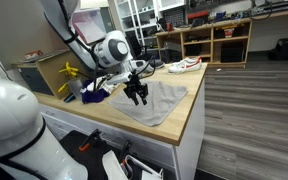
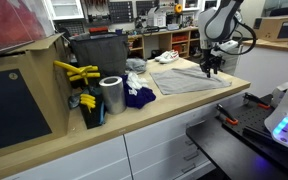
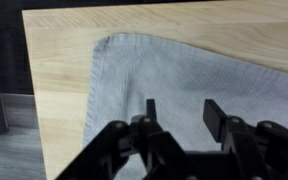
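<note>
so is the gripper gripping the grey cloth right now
No, in the wrist view the gripper is open, its jaws apart over the grey cloth, which lies flat with nothing pinched between them.

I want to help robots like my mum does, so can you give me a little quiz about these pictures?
1. True or false: the gripper is shut on the cloth.
2. What does the cloth lie on? A. the counter B. the floor C. a shelf
3. Fill in: the shoe near the cloth is mostly ____.
Key: 1 false, its jaws stand open over the cloth. 2 A. 3 white.
</note>
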### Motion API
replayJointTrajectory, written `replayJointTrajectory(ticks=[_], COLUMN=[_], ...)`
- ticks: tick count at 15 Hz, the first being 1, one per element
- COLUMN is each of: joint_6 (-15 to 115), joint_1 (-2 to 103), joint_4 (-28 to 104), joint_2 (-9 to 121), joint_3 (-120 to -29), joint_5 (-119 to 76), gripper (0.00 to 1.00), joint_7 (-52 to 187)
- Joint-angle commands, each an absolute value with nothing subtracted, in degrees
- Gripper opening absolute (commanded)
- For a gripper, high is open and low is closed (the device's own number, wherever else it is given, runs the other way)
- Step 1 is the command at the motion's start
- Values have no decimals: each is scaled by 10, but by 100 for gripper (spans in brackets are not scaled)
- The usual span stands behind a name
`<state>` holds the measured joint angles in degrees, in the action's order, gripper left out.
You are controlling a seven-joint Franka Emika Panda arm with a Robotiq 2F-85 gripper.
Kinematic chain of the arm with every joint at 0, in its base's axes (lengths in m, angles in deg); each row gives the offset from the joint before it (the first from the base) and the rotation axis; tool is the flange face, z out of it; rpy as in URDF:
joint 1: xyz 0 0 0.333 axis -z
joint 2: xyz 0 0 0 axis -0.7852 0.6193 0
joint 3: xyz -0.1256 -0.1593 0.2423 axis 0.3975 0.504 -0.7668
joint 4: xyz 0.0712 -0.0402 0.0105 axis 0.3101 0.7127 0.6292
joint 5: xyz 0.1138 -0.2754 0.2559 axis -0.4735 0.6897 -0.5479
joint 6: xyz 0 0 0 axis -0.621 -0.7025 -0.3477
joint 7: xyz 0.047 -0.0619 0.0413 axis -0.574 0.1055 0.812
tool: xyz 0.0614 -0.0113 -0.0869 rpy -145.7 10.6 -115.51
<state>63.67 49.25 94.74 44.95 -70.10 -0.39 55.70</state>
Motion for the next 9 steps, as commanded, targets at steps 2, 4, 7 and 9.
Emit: replayJointTrajectory(ticks=[2, 4, 7, 9], joint_6=[557, 531, 479, 447], joint_1=[486, 485, 482, 479], joint_4=[906, 882, 846, 822], joint_2=[419, 420, 415, 407], joint_3=[-757, -774, -791, -799], joint_5=[-67, -86, -98, -106], gripper=[93, 100, 100, 100], joint_7=[534, 516, 476, 456])
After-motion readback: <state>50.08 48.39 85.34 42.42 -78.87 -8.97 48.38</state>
